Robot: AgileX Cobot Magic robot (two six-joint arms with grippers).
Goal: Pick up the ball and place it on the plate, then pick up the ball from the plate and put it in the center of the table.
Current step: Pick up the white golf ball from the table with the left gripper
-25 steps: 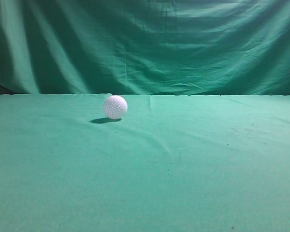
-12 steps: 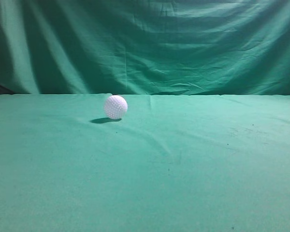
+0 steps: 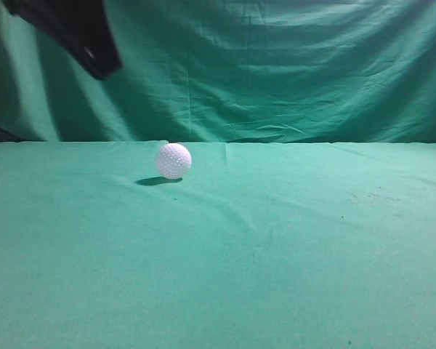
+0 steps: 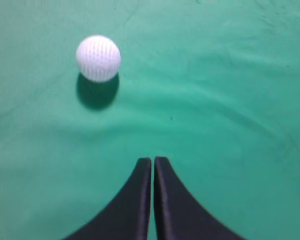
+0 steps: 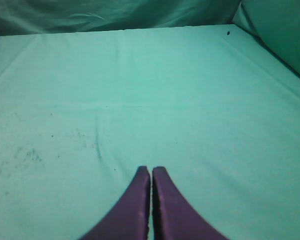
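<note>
The ball (image 3: 174, 161), small, white and dimpled, rests on the green cloth table (image 3: 276, 247) left of the middle, toward the back. It also shows in the left wrist view (image 4: 98, 58), ahead and left of my left gripper (image 4: 153, 160), which is shut, empty and well above the cloth. A dark part of the left arm (image 3: 80, 33) shows at the top left of the exterior view. My right gripper (image 5: 151, 169) is shut and empty over bare cloth. No plate is in view.
A darker green curtain (image 3: 291, 73) hangs behind the table. The table's right edge (image 5: 270, 55) shows in the right wrist view. The cloth has slight wrinkles and small dark specks (image 5: 25, 155).
The left arm has come into the exterior view at the top left. The ball has not moved.
</note>
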